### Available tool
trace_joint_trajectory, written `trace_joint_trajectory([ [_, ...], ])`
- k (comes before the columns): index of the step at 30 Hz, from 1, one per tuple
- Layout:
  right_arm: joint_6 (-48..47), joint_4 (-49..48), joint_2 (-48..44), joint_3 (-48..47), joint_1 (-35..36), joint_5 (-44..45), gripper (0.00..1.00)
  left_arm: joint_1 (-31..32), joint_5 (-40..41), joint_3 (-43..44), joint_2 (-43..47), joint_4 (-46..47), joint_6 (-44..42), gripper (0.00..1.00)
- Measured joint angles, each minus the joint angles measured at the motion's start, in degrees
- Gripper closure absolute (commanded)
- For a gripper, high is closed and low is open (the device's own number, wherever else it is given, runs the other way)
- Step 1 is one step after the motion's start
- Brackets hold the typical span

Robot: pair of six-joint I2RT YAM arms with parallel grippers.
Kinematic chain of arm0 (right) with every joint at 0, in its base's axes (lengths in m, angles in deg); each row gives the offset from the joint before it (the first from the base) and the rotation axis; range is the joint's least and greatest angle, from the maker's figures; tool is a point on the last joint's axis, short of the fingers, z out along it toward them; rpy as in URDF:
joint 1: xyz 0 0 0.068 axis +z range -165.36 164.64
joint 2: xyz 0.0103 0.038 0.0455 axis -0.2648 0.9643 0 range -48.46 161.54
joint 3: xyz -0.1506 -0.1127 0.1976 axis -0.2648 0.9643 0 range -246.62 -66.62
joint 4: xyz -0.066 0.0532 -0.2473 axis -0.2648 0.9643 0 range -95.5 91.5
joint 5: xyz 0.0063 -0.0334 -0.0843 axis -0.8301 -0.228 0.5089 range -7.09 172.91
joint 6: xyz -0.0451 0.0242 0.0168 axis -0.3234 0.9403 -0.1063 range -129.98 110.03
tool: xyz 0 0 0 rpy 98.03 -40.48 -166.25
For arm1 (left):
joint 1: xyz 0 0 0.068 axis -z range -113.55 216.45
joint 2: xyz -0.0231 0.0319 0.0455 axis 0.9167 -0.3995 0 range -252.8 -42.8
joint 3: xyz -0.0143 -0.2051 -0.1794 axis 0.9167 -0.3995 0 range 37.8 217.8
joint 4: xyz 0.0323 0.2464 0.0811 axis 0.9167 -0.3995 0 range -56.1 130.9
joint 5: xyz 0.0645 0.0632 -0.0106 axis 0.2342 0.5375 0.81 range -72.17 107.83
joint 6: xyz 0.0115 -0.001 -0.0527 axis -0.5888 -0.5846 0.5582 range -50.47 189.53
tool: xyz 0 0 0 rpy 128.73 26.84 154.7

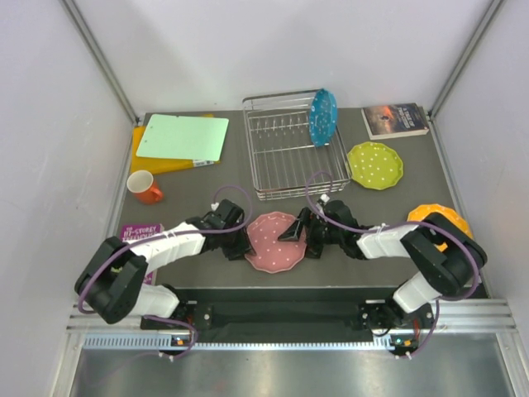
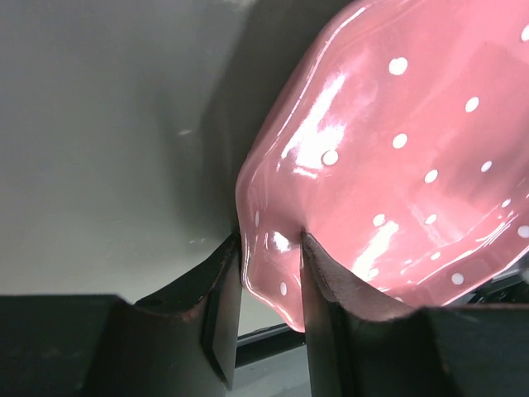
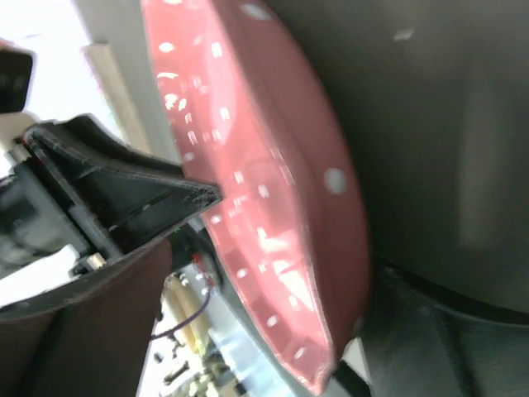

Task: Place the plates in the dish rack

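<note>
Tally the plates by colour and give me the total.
Blue plate: 1
Pink plate: 1
Yellow-green plate: 1
Orange plate: 1
Total: 4

White walls [image 1: 273,41] enclose a dark grey table [image 1: 207,186] — evenly lit; metal corner posts [image 1: 99,58].

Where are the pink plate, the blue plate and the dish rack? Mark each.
pink plate [image 1: 269,245], top view, middle of its face
blue plate [image 1: 323,117], top view, middle of its face
dish rack [image 1: 285,161], top view, bare floor wires
</note>
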Motion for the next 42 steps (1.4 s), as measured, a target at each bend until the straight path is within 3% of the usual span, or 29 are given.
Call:
trace_joint_trajectory([
  [7, -2.4, 1.0, -1.7, 1.0, -1.4, 2.8, 0.29, 2.4, 0.0, 0.0, -0.7, 2.2, -1.1, 0.65],
  [8, -2.6, 1.0, -1.7, 1.0, -1.6, 3.2, 0.38, 2.9, 0.0, 0.0, -0.7, 2.4, -1.1, 0.65],
  [11, -3.5, 1.5, -1.6, 1.0, -1.8, 4.8, 0.50, 4.2, -0.1, 0.0, -1.0, 2.8, -1.0, 0.65],
  [16, -4.5, 1.4, -1.3, 1.4, -1.9, 6.5, 0.53, 6.4, -1.5, 0.0, -1.6, 3.9, -1.0, 0.65],
  [19, -5.6, 0.9, -1.3, 1.4, -1.9, 6.5, 0.62, 6.5, -2.1, 0.0, -1.9, 4.3, -0.9, 0.65],
  [21, -6.5, 0.4, -1.1, 1.5, -1.9, 6.6, 0.74, 6.5, -2.2, 0.0, -2.0, 4.4, -0.8, 0.65],
  [22, -7.1, 0.1, -1.1, 1.5, -1.9, 6.5, 1.00, 6.5, -2.3, 0.1, -2.0, 4.4, -0.8, 0.64],
  [26, -8.7, -0.5, -1.4, 1.7, -2.1, 6.7, 1.00, 6.6, -2.5, 0.4, -2.2, 4.4, -1.4, 0.55],
  [27, -9.2, -0.5, -1.8, 1.8, -2.1, 6.6, 1.00, 6.8, -2.5, 0.5, -2.2, 4.4, -2.0, 0.49],
  [33, -15.5, 1.1, -11.1, 3.3, -1.6, 4.4, 1.00, 8.3, -2.7, 1.8, 0.0, 2.1, -12.7, 0.46],
  [36, -20.2, 3.6, -17.7, 4.1, -1.4, 4.5, 1.00, 8.0, -2.3, 3.6, 5.3, -0.7, -20.4, 0.46],
  [42, -25.5, 5.6, -22.4, 4.2, -3.3, -1.3, 1.00, 1.9, -1.4, 7.1, 11.7, -3.4, -30.8, 0.47],
])
